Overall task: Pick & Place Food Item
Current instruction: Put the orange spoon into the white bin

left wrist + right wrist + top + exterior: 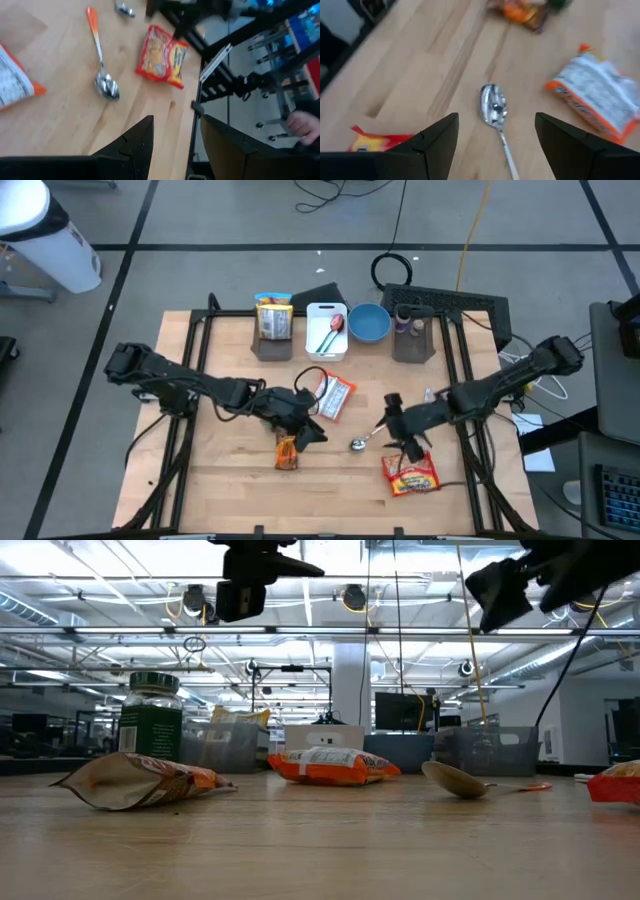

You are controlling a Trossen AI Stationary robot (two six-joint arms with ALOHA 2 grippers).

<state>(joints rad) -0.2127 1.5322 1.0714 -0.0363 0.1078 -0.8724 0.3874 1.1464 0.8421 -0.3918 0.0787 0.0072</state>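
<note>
Two open grippers, left and right, are held empty at centre frame; the red pouch, lower right, is judged light, crinkly, best pinched at an edge

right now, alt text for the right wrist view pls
The open right claw hovers over a wooden table, a metal spoon lying bowl-up between its fingers. A white and orange packet lies to one side, a red packet to the other.
</note>
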